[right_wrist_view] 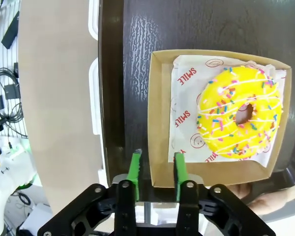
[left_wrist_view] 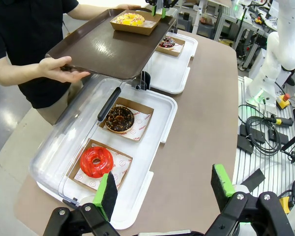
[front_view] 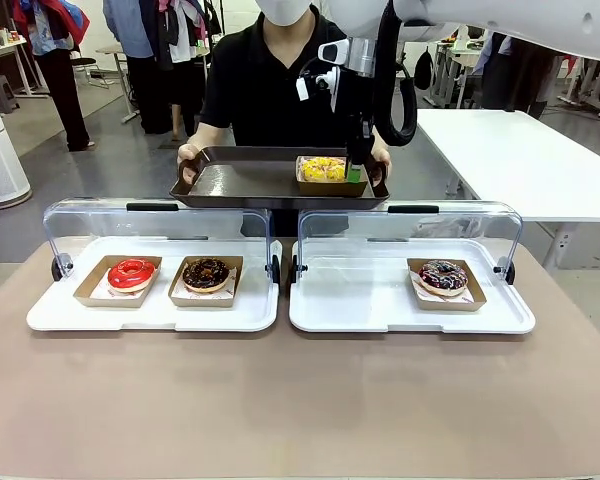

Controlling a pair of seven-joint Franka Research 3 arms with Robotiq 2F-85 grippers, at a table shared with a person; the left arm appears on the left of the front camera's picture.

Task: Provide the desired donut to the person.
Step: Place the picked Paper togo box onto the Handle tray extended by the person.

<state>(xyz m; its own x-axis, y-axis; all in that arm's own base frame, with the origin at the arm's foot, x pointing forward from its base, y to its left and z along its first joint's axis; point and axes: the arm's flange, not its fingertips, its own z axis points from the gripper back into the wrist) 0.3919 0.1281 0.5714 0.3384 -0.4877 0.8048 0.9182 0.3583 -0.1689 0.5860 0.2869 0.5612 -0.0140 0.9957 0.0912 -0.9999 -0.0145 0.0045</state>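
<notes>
Yellow donut [right_wrist_view: 240,113] in box [right_wrist_view: 160,123] on tray [front_view: 240,185], R gripper [right_wrist_view: 157,154] parted astride box rim

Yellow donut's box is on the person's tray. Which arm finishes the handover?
Right. The right gripper straddles the box wall on the brown tray, jaws slightly apart; it likely only needs to release and lift. The left gripper hangs open back by the red donut.

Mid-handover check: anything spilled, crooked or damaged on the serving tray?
Nothing stands out. The yellow donut sits whole in its paper box, flat on the serving tray; the right pincer straddles the box wall, jaws apart.
</notes>
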